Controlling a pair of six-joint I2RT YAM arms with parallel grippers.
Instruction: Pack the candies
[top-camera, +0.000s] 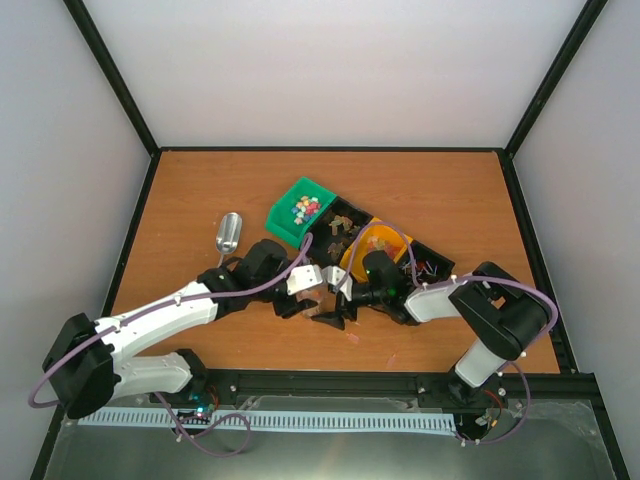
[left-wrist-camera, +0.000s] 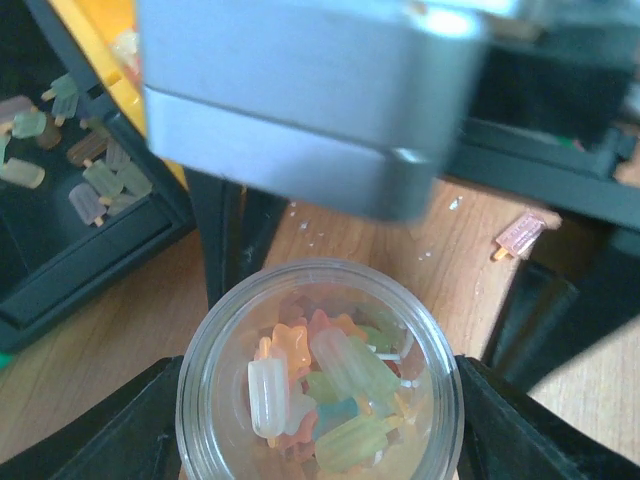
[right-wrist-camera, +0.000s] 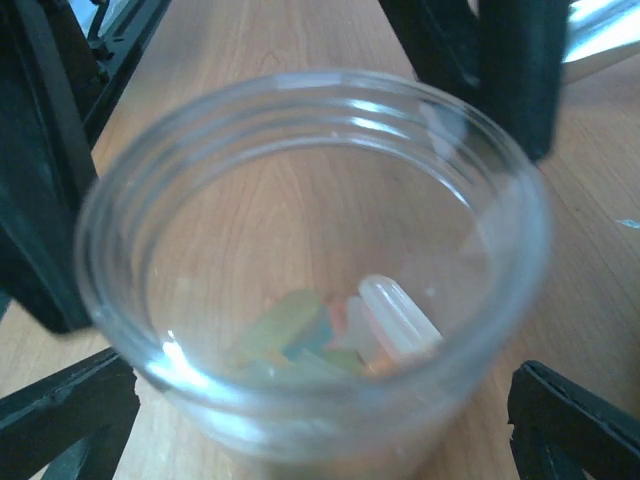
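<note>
A clear jar (left-wrist-camera: 320, 290) is held above the wooden table, and my left gripper (left-wrist-camera: 320, 425) is shut on it, one black finger (left-wrist-camera: 125, 430) pressed to each side. Inside lie candies (left-wrist-camera: 340, 385): pale popsicle-shaped and star-shaped pieces in white, green, orange and blue. My right gripper (right-wrist-camera: 320, 430) has its jaws wide open around the jar, not yet closed on it. In the right wrist view the same candies (right-wrist-camera: 340, 335) show at the jar's bottom. Both grippers (top-camera: 325, 297) meet at mid-table. One pink candy (left-wrist-camera: 520, 235) lies loose on the wood.
A row of bins runs diagonally behind the grippers: a green bin (top-camera: 287, 222) with round candies, a black bin (top-camera: 333, 203), a yellow bin (top-camera: 353, 258) and another black bin (top-camera: 444, 254). A silver scoop (top-camera: 228, 236) lies to the left.
</note>
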